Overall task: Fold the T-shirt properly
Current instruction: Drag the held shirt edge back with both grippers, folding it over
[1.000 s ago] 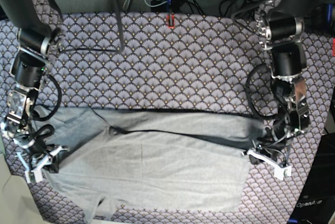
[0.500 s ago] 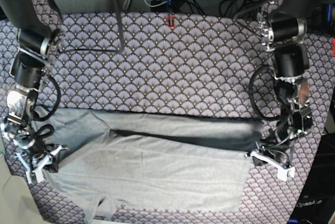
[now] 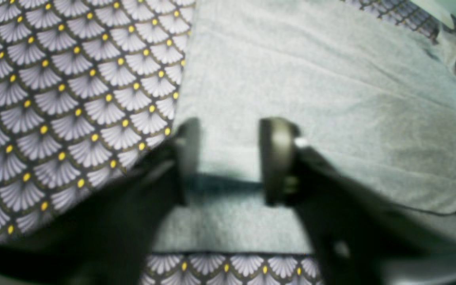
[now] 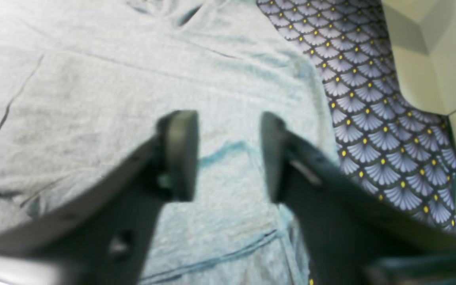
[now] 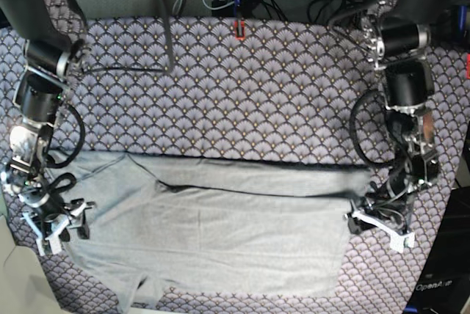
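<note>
The T-shirt lies flat on the purple patterned tablecloth along the near side of the table, stretched crosswise between the two arms, with one long layer of cloth laid over the body so that a straight edge runs across its upper part; a sleeve sticks out at the near edge; the left gripper hangs just above the shirt's corner, its jaws apart and nothing between them, grey cloth and a dark fold shadow showing in the gap; the right gripper hovers over the opposite end of the shirt, jaws likewise spread wide and holding nothing, the cloth edge and tablecloth just beside it; judging by this, one lengthwise fold has been laid down and let go, so the step in hand is the release after that fold; the shirt is partly folded, not finished; the next move probably calls for both arms to lift clear without dragging the thin cloth, then to take fresh holds for a further fold, keeping the edges lined up.
</note>
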You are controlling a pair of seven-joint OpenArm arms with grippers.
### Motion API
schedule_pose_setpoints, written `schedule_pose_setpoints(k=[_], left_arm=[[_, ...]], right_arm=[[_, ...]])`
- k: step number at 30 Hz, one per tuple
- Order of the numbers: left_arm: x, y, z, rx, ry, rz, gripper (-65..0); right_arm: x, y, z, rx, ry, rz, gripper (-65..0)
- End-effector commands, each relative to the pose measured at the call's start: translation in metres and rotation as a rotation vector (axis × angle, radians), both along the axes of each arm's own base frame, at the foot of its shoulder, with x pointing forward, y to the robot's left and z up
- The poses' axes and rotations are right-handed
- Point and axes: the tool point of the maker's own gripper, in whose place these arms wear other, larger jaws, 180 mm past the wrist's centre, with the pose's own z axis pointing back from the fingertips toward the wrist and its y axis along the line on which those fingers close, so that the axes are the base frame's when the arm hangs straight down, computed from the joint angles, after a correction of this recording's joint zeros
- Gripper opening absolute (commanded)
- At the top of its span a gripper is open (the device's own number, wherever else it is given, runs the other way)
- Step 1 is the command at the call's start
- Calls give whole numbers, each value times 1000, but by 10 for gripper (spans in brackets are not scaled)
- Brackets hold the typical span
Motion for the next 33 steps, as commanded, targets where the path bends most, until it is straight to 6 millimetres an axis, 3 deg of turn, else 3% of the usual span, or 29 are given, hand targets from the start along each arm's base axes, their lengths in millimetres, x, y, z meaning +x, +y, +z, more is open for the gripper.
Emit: schedule_pose_setpoints(k=[1, 6, 10, 14, 19, 22, 26, 33], left_arm=[[10, 5, 25, 8, -70, 3, -331], [3, 3, 42, 43, -120, -14, -321], [-13, -4, 43, 69, -122, -36, -321], [-29, -10, 24, 70, -71, -55, -321], [-55, -19, -12, 48, 8, -64, -319], [-71, -20, -30, 47, 49, -65, -319], [-85, -21, -38, 3, 61, -60, -318], [-100, 15, -62, -90, 112, 69, -318]], right_arm=[[7, -7, 23, -1, -70, -8, -320], [0, -13, 20, -20, -64, -17, -310], [-38, -14, 5, -103, -59, -7, -310], [-68, 4, -6, -138, -60, 20, -310], [-96, 4, -28, -152, -6, 24, -307], [-109, -22, -31, -133, 1, -57, -307], [-120, -51, -27, -98, -19, -167, -307], [-142, -84, -57, -27, 48, -275, -306]])
